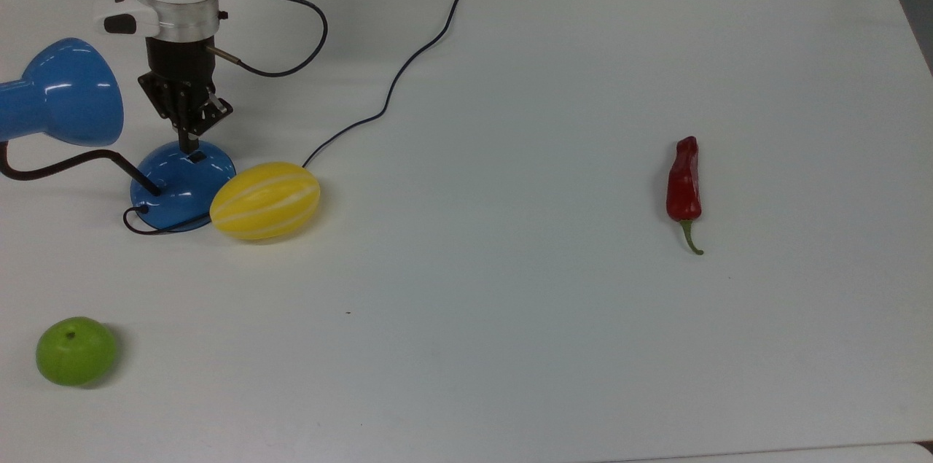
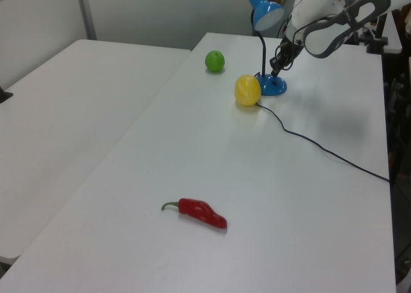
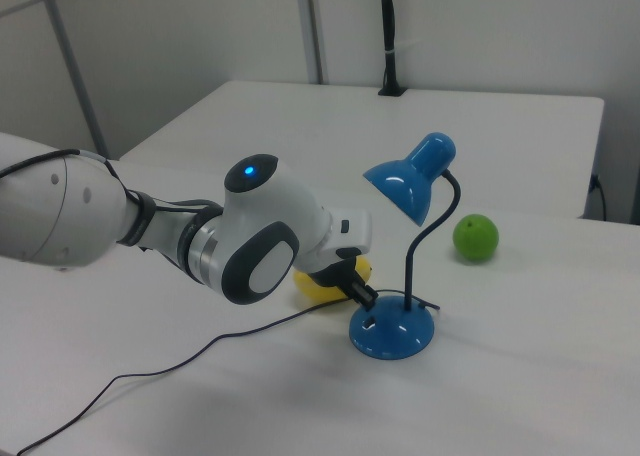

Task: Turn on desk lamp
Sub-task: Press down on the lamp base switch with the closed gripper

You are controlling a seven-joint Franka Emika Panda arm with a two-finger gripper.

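The gripper [image 1: 189, 144] [image 2: 274, 71] [image 3: 370, 298], fingers clenched together on nothing, points down with its tip at the black switch [image 1: 195, 156] on the round base of the one desk lamp [image 1: 182, 184] [image 2: 264, 23] [image 3: 410, 181], which stands at the top view's nine o'clock edge of the table [image 1: 554, 346]. One yellow melon [image 1: 265, 200] [image 2: 247, 90] touches the base at its four o'clock. One green apple [image 1: 76, 350] [image 2: 214, 61] [image 3: 475, 237] lies at seven o'clock, one red chili [image 1: 684, 182] [image 2: 202, 213] well apart at three o'clock.
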